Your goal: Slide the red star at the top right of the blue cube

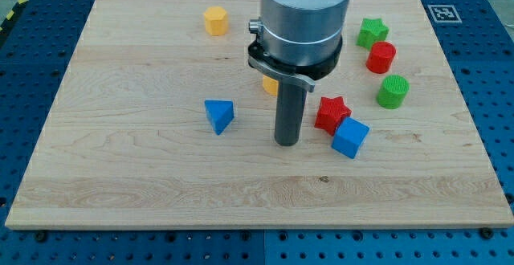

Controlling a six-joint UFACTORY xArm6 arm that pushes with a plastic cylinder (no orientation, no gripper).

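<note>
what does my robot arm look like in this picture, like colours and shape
A thick silver-grey cylinder comes down from the view's top, ringed by a black collar with a thin metal bracket. Below it a straight dark grey rod narrows to my tip. No cables or markings show.

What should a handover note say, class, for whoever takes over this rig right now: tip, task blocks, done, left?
My tip rests on the board, just to the view's left of the red star; no contact is evident.
The red star touches the blue cube at its upper left.
Done: the star is by the cube, but on the wrong side.
Left: push the star round to the cube's top right.
</note>
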